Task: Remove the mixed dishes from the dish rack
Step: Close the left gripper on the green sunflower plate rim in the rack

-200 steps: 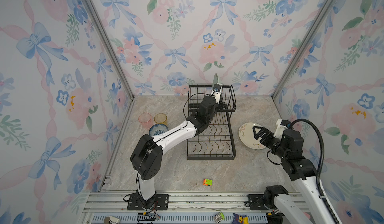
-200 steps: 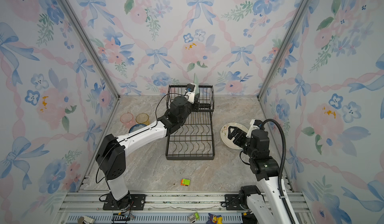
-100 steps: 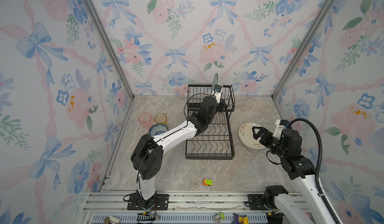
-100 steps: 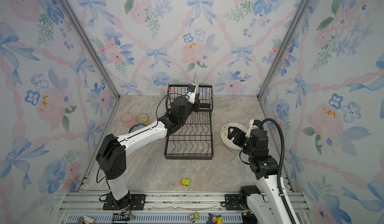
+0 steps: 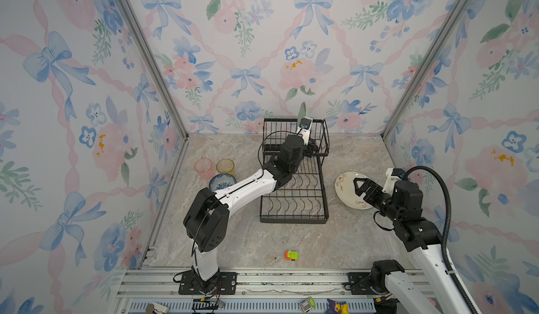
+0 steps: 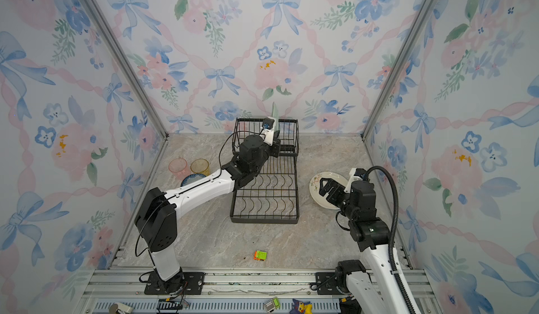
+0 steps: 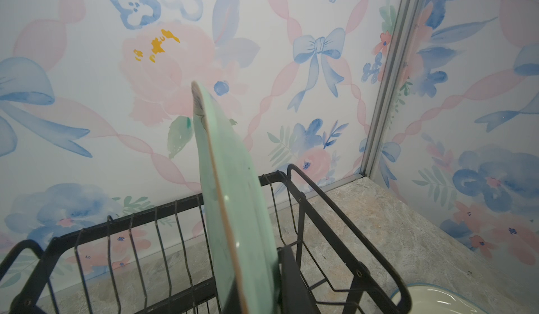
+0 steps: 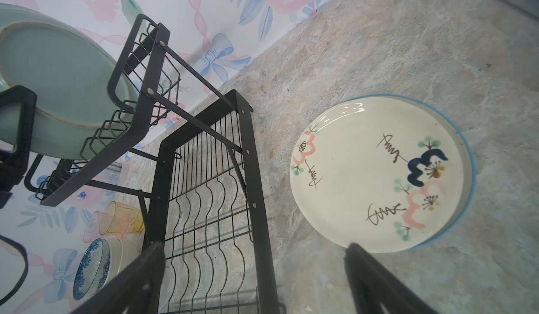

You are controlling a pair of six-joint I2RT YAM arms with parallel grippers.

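The left gripper point(image 7: 259, 289) is clenched on the green plate point(image 7: 233, 181), which stands upright in the upper basket of the rack point(image 5: 294, 219) near the desk's back edge. The right gripper point(image 5: 356, 187) hangs released, jaws wide, over the cream plate point(image 5: 344, 194) lying flat beside the rack.

Pastel wallpaper point(image 5: 262, 35) of bows and flowers encloses a beige marbled floor point(image 5: 248, 239), with aluminium posts point(image 5: 148, 56) in the corners.

surface: grey marble-look tabletop point(image 5: 350, 239), lower middle of frame
centre: dish rack point(image 5: 293, 220) stood on it
left of rack: pink tumbler point(image 5: 203, 166), amber tumbler point(image 5: 225, 166), blue-patterned bowl point(image 5: 221, 182) just below
right of rack: painted cream plate point(image 5: 344, 191) lay flat
lower centre: toy block point(image 5: 291, 255), alone
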